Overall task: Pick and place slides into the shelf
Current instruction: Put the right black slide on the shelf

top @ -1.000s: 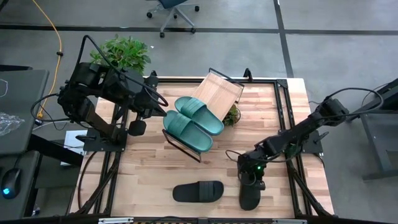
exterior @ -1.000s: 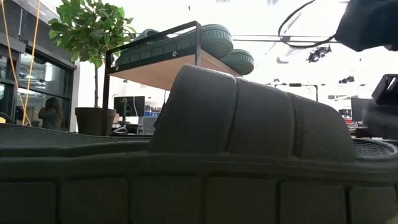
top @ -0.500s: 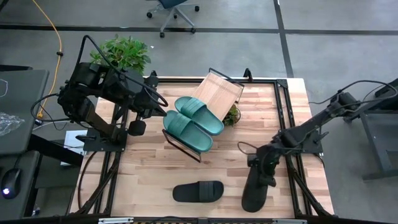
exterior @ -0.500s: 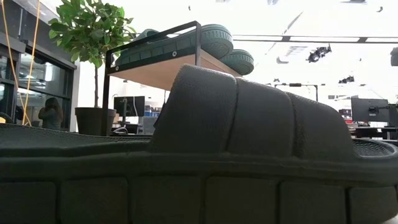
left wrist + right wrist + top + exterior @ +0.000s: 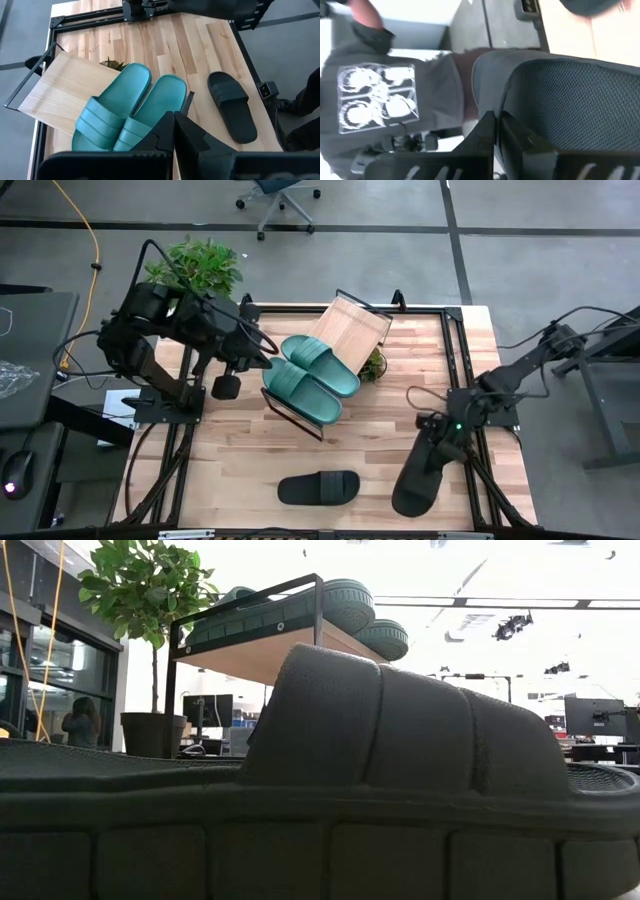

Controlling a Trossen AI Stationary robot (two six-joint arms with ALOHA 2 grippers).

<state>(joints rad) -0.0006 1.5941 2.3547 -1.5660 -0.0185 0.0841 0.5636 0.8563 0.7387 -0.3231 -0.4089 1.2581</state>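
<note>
Two teal slides lie side by side on the lower part of the slanted shelf, and its upper board is bare. One black slide lies flat on the table near the near edge; it fills the low view. My right gripper is shut on the second black slide at the table's near right. My left gripper hovers shut just left of the shelf, and in its wrist view it looks over the teal slides. My right gripper holds the black slide by its end toward the table's far edge, coming at it slanting from above and from the right. The slide slopes away below the fingers toward the near edge. In the wrist view the fingers hide the place of contact beside the slide's dark textured surface.
A small potted plant sits at the right side of the shelf and a larger one stands off the table's far left corner. Bare wood lies between the shelf and the black slide. A person in a grey printed shirt shows in the right wrist view.
My right gripper has moved up and toward the table's right edge with the black slide. The slide's far end has risen and swung right, so it now lies slanted instead of straight. My left arm has shifted slightly toward the shelf.
</note>
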